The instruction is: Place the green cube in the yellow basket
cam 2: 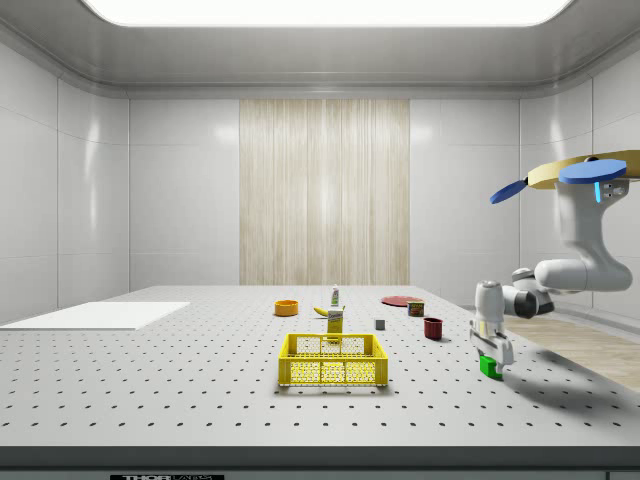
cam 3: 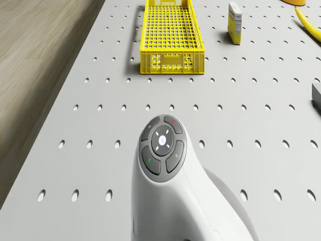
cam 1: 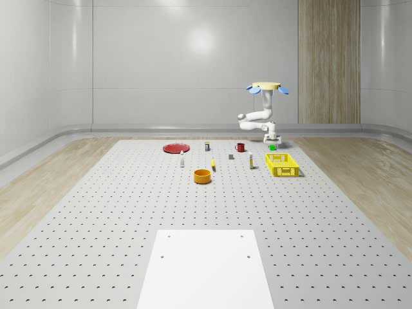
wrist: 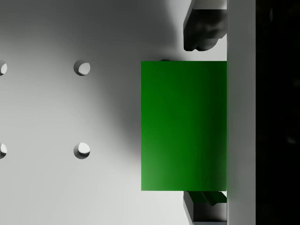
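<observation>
The drone [cam 1: 266, 87] hovers in the right middle of the whole-scene view, above the far edge of the table [cam 1: 129, 212], with its white arm [cam 1: 257, 118] bent down and toward that view's right. At the arm's end the gripper [cam 1: 272, 145] hangs just over the table, with the green cube [cam 1: 272, 147] between its fingers. In the side view the gripper [cam 2: 491, 362] sits low at the right of the frame, and the cube [cam 2: 489, 366] is at its tips, at or just above the tabletop; I cannot tell whether it touches. In the wrist view the cube [wrist: 183, 125] takes up the centre, with a dark finger [wrist: 201, 28] a gap away from its upper edge and another at its lower edge, so the claw is not yet closed on the cube. The basket [cam 1: 282, 163] stands on the table just below the gripper in the whole-scene view, and in the side view the basket [cam 2: 333, 360] lies well to the left of the cube. The drone view has the basket [cam 3: 171, 37] at the top centre, past the arm's wrist [cam 3: 163, 148]. Further left in the whole-scene view are a red mug [cam 1: 240, 147], an orange bowl [cam 1: 203, 176] and a red plate [cam 1: 175, 148].
</observation>
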Controlling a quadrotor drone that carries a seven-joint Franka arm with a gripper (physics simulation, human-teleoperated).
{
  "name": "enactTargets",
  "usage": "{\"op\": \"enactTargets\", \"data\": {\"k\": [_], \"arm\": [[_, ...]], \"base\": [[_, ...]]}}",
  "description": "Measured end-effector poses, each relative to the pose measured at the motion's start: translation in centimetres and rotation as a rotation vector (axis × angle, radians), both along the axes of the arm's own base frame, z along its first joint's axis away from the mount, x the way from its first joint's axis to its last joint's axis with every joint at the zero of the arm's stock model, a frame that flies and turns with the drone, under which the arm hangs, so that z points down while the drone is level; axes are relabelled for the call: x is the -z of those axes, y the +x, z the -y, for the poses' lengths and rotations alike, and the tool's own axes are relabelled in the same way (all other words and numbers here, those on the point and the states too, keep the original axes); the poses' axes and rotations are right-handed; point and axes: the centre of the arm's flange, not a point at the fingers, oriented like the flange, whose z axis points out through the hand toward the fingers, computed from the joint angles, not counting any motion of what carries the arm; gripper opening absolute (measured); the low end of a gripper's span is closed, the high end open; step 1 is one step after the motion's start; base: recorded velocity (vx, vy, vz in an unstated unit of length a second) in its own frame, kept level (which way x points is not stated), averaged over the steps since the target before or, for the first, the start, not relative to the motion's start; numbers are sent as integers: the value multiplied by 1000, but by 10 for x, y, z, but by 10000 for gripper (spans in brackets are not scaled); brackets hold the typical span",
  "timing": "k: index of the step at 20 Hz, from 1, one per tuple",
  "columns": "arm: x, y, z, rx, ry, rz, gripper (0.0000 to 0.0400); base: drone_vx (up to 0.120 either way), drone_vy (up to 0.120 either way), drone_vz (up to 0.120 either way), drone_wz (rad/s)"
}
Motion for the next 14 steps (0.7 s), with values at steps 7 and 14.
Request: {"op": "enactTargets", "data": {"k": [7,14], "arm": [[-3,1,0,0,0,0,301],[-3,1,0,-3,-2,0,276]], "base": [[0,0,0,0],[0,0,0,0]]}}
